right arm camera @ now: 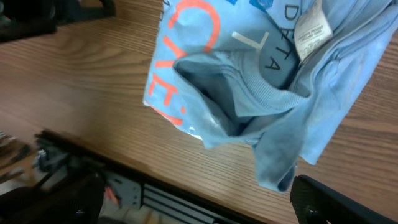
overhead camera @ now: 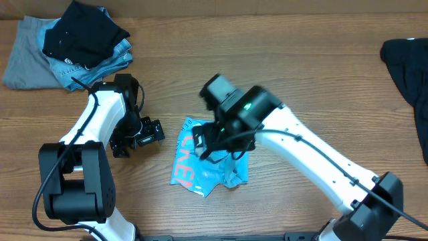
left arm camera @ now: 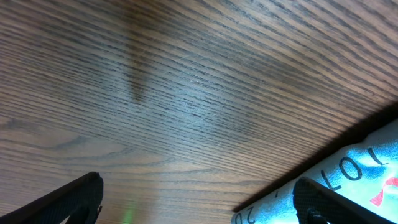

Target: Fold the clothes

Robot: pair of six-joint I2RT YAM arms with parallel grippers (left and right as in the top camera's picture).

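While the pile (overhead camera: pixel 63 47) of grey, denim and black sits far left, out of the way, our left gripper (overhead camera: pixel 148 132) hangs low over bare table (overhead camera: pixel 301 73) just left of the shirt (overhead camera: pixel 214 171), jaws wide and empty, likely placed to reach an edge. The shirt lies bunched at centre front, red lettering up, collar and label showing, not yet neatly folded. Our right gripper (right arm camera: pixel 202 202) hovers over it, jaws spread and gripping nothing, probably to pick a hem.

On the light blue T-shirt (right arm camera: pixel 205 56), large red letters, seemingly "CYE", were seen; dark letters "DATA" were read near the collar; the neck tag (right arm camera: pixel 313 28) print was illegible; dark digits resembling "10" were glimpsed at its edge.
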